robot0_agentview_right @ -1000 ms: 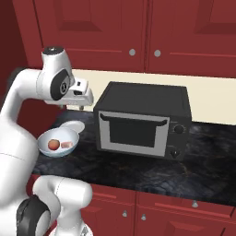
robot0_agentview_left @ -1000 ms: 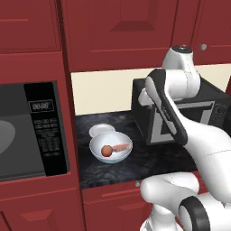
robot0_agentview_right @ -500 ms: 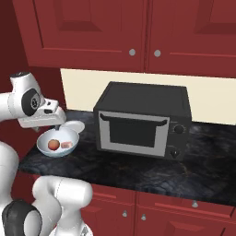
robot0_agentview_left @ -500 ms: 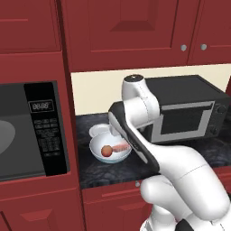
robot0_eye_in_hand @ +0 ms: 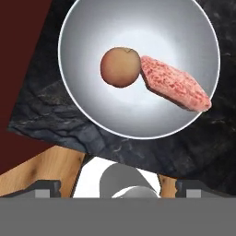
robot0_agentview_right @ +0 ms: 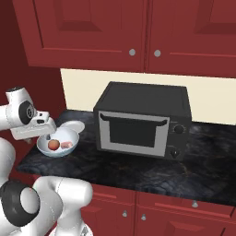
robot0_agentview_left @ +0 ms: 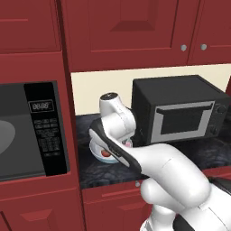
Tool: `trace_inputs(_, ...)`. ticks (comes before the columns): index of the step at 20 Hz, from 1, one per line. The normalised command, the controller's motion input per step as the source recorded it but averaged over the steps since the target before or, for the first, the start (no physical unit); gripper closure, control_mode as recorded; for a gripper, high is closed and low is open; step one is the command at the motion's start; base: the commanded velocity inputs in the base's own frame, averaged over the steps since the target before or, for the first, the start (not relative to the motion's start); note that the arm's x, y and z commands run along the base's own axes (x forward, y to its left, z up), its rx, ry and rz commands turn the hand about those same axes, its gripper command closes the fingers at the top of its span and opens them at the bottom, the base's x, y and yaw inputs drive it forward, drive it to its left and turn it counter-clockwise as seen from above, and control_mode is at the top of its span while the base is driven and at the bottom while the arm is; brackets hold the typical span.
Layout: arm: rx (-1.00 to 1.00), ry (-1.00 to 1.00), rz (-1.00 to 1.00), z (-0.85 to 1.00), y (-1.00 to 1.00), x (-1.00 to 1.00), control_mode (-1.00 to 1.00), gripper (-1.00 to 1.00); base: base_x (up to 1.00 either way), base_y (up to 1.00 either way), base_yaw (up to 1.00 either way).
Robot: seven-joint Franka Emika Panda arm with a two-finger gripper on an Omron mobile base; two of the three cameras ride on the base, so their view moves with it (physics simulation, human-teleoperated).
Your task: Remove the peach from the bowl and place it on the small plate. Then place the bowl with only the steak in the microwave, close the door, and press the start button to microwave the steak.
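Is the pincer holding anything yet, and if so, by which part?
Nothing is held. The pincer is open above the bowl, and the peach lies inside it against the steak.

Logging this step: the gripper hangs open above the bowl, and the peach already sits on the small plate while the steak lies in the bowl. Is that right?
Not quite. The peach is in the bowl, touching the steak, not on the small plate; the hand view shows it. The gripper does hang open above the bowl.
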Motion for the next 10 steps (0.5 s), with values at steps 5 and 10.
trace_inputs(5,0.00,0.04,0.03,-0.39,0.13,0.24,-1.00,-1.00,0.00,0.00,0.00)
trace_inputs(10,0.01,0.02,0.04,-0.30,0.05,0.27,-1.00,-1.00,0.00,0.00,0.00)
